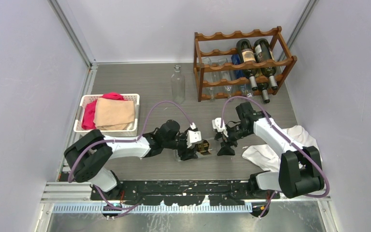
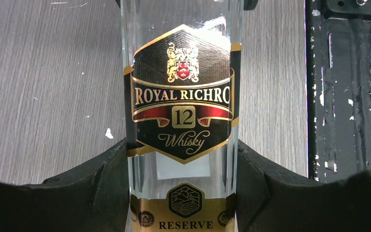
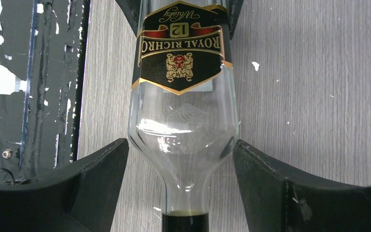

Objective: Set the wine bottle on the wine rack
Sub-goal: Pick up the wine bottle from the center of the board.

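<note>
Item: clear glass wine bottle with a black, gold and red label and a dark cap.
Location: low over the wood-grain table, near the front edge, between my two arms. I cannot tell whether it rests on the table or is just lifted.
Long axis: runs left to right across the table. The base is toward my left arm and the neck toward my right.
Left pincer: closed on the wine bottle's lower body. Both black fingers press its sides just below the label.
Right pincer: spread apart, straddling the shoulder and neck. Its fingers stand just beside the glass on either side, with no squeeze that I can see.
Destination: reddish-brown wooden wine rack with scalloped rails, at the far right of the table, well apart from the wine bottle.
Rack contents: two dark bottles on the right of the middle tier, with clear glass lower down. The top tier looks free.
Bearing: the wine rack lies beyond and to the right of both pincers. My right arm is the nearer one.
Judgement: the neck points rightward across the table, not back toward the rails. The body will probably need turning to sit in a scallop.
Risk: smooth glass could slip or roll in a one-sided hold.
</note>
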Robot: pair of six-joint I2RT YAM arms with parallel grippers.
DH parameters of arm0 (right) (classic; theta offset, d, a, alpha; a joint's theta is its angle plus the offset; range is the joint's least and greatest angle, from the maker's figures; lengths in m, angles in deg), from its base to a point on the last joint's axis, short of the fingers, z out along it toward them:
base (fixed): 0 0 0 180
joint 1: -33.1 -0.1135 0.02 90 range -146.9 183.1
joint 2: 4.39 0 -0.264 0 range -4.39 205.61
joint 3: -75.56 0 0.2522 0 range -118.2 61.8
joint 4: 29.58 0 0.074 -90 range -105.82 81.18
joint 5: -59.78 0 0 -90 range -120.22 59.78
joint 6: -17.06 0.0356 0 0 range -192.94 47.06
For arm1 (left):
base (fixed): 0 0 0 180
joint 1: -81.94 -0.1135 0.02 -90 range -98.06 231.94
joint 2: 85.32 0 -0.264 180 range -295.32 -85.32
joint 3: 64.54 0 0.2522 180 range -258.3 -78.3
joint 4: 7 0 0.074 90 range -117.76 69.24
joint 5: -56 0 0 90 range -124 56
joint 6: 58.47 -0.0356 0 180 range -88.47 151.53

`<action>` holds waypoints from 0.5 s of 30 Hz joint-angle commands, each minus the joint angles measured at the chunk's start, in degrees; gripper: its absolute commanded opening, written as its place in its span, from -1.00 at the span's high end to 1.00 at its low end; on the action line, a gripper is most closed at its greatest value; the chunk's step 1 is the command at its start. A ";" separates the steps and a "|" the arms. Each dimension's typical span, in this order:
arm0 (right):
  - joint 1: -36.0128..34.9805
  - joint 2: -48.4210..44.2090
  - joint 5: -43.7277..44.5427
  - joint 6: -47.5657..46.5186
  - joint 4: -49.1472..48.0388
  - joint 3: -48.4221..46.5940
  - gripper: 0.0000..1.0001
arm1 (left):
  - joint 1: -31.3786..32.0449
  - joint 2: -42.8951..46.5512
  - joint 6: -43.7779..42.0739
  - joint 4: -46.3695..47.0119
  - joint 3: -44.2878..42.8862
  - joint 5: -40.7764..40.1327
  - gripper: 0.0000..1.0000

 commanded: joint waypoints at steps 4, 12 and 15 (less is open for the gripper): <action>-3.18 -1.92 1.89 7.23 -8.07 1.84 -0.74 | -0.49 2.45 2.15 13.56 0.49 2.85 1.00; -4.37 -1.75 2.49 7.82 -8.01 0.96 -0.59 | -0.72 3.09 1.60 13.67 1.12 2.74 1.00; -4.40 -2.14 2.08 5.08 -5.95 0.47 -0.36 | -0.86 3.33 1.56 13.14 1.14 2.62 1.00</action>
